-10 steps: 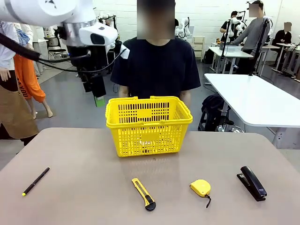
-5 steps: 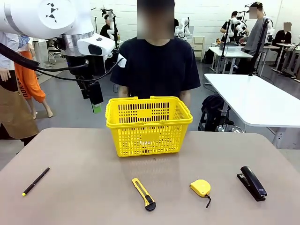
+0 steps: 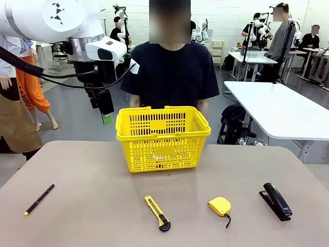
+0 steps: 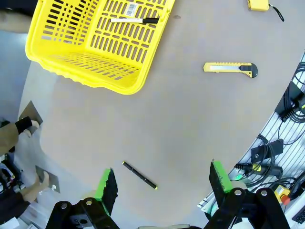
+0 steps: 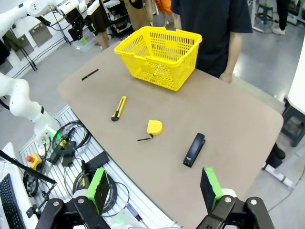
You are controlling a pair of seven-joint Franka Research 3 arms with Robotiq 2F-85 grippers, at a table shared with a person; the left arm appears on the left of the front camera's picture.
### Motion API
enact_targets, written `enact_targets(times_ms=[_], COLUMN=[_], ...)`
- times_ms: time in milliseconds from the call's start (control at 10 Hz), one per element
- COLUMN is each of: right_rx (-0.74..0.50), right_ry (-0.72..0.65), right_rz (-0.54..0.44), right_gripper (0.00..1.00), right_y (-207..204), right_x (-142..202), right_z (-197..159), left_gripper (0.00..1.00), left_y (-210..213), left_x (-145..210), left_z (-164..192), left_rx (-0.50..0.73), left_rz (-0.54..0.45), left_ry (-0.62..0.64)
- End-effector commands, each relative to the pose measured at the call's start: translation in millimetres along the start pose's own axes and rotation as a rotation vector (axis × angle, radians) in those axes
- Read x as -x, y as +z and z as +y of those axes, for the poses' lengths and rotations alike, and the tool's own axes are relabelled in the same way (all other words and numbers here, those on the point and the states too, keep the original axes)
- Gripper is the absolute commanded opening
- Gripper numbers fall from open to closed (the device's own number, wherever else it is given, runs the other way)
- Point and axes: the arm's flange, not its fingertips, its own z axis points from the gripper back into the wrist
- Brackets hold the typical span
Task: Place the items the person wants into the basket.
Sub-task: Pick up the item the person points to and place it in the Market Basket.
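1. The thin black pen [image 3: 39, 199] rests on the left side of the table [image 3: 92, 170], its long axis slanted and its yellow tip toward the near edge
2. Utility knife [image 3: 157, 212]: mid-table, lengthwise toward the basket; a tape measure [image 3: 219, 206] and a stapler [image 3: 277, 201] lie farther right
3. Right gripper [image 5: 155, 183]: jaws spread wide, holding nothing, high off the table's near right corner and well apart from the pen
4. Left gripper [image 4: 162, 176]: jaws fully spread, empty, fingers pointing down from high over the table's left side. In its wrist view the pen lies far below, between the two green pads and oblique to the line joining them. This is judged the nearer arm, with a wrist roll needed to close square across the pen
5. Basket [image 3: 163, 136]: upright at the table's far middle, the white marker [image 4: 135, 20] lying on its floor
6. Person [image 3: 170, 77]: standing just behind the basket, arms lowered
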Motion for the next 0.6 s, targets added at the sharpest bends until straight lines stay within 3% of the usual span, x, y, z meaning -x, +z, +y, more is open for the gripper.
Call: enact_targets(times_ms=[0, 100, 200, 300, 500], right_rx=[-0.005, -0.005, -0.005, -0.005, -0.005], right_ry=[0.002, 0.002, 0.002, 0.002, 0.002], right_rz=[-0.002, -0.002, -0.002, -0.002, -0.002], right_gripper=[1.00, 1.00, 1.00, 1.00, 1.00], right_y=[0, 0, 0, 0, 0], right_x=[1, 1, 1, 1, 1], right_z=[0, 0, 0, 0, 0], left_gripper=[1.00, 1.00, 1.00, 1.00, 1.00], left_y=[2, 0, 32, 61, 100], left_x=[2, 0, 29, 71, 173], left_z=[-1, 0, 26, 47, 69], left_rx=[-0.004, 0.000, 0.125, 0.239, 0.333], left_rz=[-0.002, 0.000, -0.066, -0.133, -0.338], left_ry=[0.011, 0.000, -0.084, -0.107, -0.115])
